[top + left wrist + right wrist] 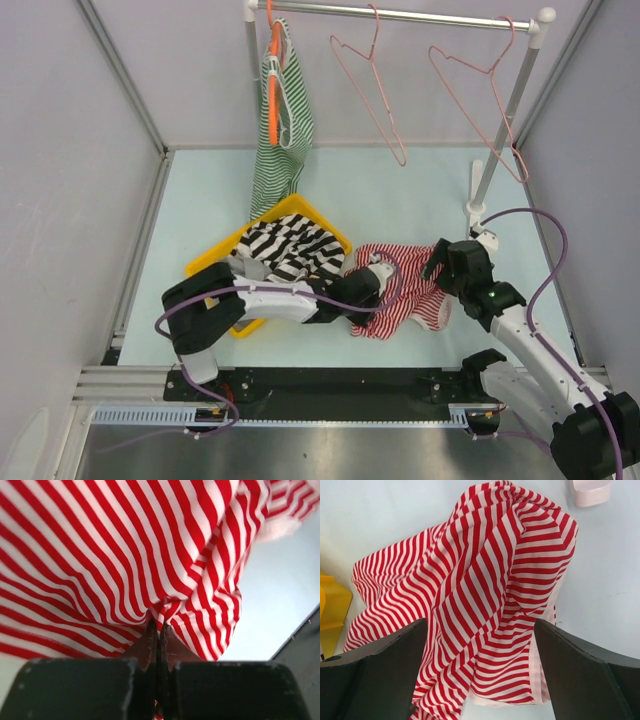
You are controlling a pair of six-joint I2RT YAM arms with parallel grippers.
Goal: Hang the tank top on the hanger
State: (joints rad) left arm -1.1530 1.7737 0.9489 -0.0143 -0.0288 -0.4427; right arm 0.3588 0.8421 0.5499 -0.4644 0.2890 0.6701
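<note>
The tank top (405, 292), red and white striped, lies crumpled on the table right of the tray. It fills the left wrist view (125, 545) and shows in the right wrist view (490, 580). My left gripper (377, 274) is shut on a fold of the tank top's fabric (160, 627). My right gripper (438, 262) is open, with its jaws above the tank top's right part (480, 670) and holding nothing. Two thin pink wire hangers (370, 90) (480, 95) hang empty on the rail.
A yellow tray (215, 262) holds a black-and-white striped garment (290, 248). A green-and-white striped top (282, 130) hangs on an orange hanger (273, 80) at the rail's (400, 14) left end. The rack post (500, 130) and foot (476, 190) stand behind my right gripper.
</note>
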